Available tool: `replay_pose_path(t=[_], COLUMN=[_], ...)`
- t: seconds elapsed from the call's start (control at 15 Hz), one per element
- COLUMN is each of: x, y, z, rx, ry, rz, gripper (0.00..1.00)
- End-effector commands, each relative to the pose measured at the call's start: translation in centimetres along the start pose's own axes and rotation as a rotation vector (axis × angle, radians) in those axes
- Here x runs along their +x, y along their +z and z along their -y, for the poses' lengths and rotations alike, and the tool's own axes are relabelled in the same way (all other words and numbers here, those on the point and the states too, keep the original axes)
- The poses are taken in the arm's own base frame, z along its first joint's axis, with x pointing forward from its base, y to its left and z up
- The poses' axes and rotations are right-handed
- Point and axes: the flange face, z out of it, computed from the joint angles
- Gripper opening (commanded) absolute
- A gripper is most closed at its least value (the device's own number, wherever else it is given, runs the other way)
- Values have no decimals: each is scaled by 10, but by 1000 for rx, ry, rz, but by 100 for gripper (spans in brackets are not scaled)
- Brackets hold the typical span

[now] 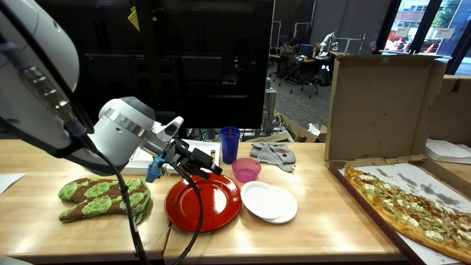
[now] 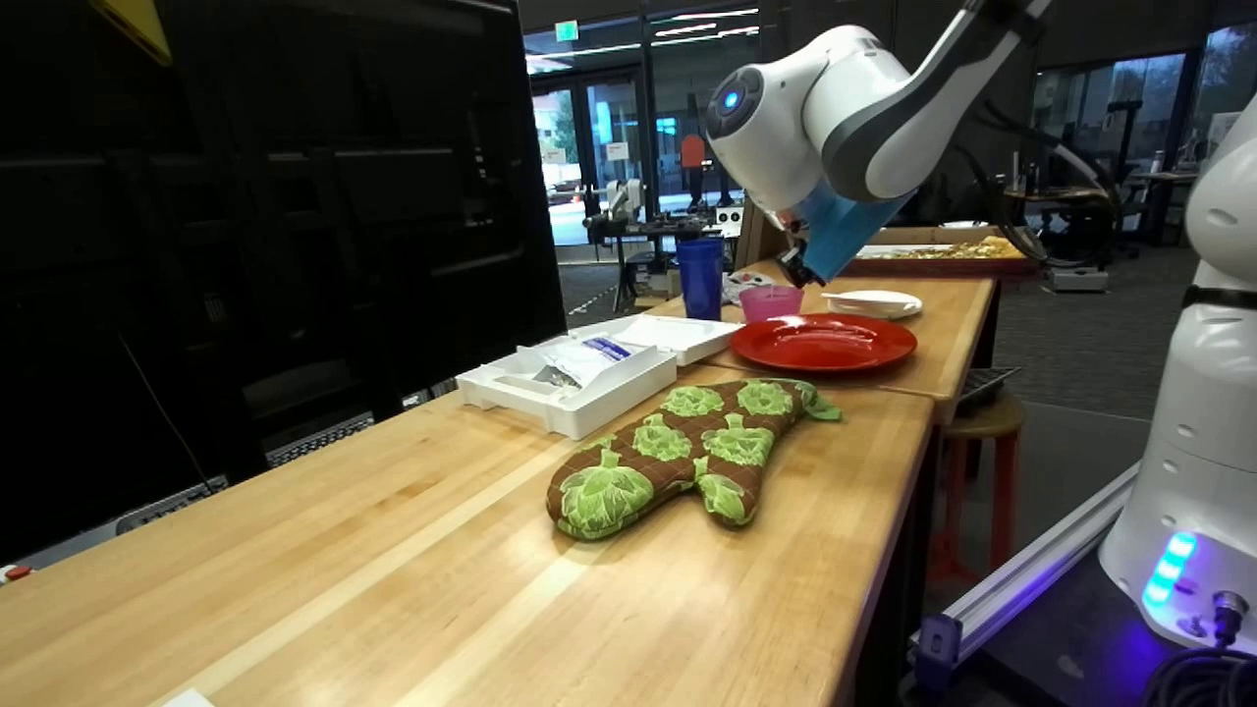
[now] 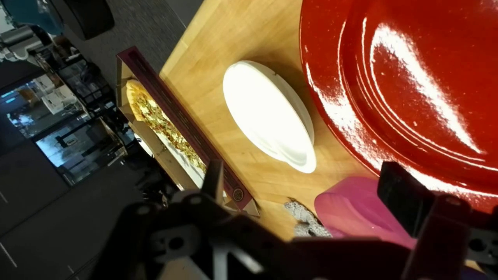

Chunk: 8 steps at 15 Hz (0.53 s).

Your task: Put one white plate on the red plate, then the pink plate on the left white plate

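The gripper [image 3: 306, 182] hangs higher than the red plate [image 2: 823, 344], seemingly over it, jaws spread wide, gripping nothing. Two white plates [image 1: 269, 202], one lying partly on the other, sit just beside the red plate; the pink plate [image 1: 246, 170] stands just beside it too. Nothing rests on the red plate, so neither placement looks done; a white plate is due first.

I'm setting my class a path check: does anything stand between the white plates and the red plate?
Nothing visible does: in the wrist view, only tabletop shows between the white plates and the red plate.
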Motion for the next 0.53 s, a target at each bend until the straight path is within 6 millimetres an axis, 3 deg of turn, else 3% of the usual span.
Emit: replay_pose_path(t=[0.0,0.47], x=[0,0], y=[19,58], z=[2,3], rx=[10,21], ry=[-28,-86], rz=[-72,-85], gripper=[100,100])
